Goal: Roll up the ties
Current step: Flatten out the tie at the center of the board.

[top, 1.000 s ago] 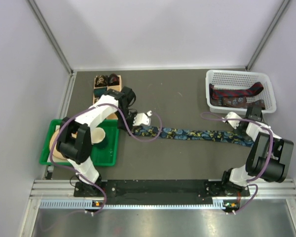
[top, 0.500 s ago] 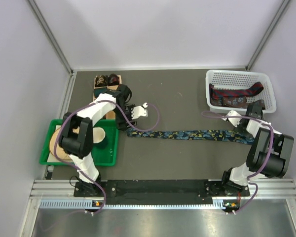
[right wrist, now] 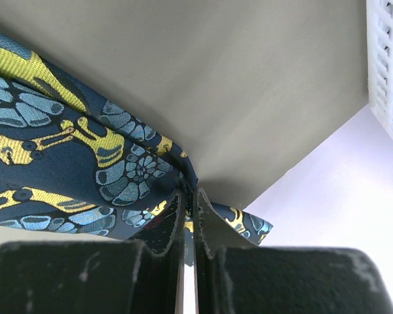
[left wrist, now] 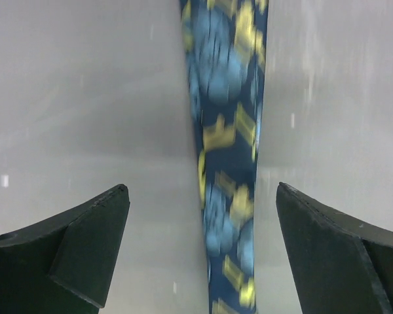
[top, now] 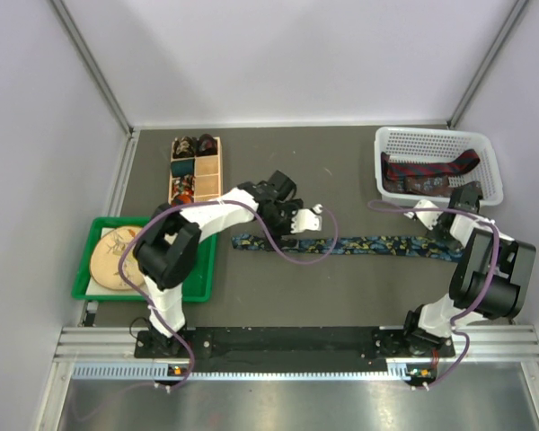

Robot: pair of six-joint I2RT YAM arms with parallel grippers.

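The tie (top: pixel 368 243) is stretched flat, one end pinched by the right gripper (right wrist: pixel 188 196); the left gripper (left wrist: pixel 203 216) is spread empty above. The free end should be grasped for rolling.

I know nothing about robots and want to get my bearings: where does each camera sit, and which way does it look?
Top external: above and behind the arms, looking down on the table; both arms show, and the blue tie.
Left wrist: on the left arm, looking down past its open left tool at the tie.
Right wrist: on the right arm, looking along the right tool, shut on the tie's end.
Shared: all three see that tie.
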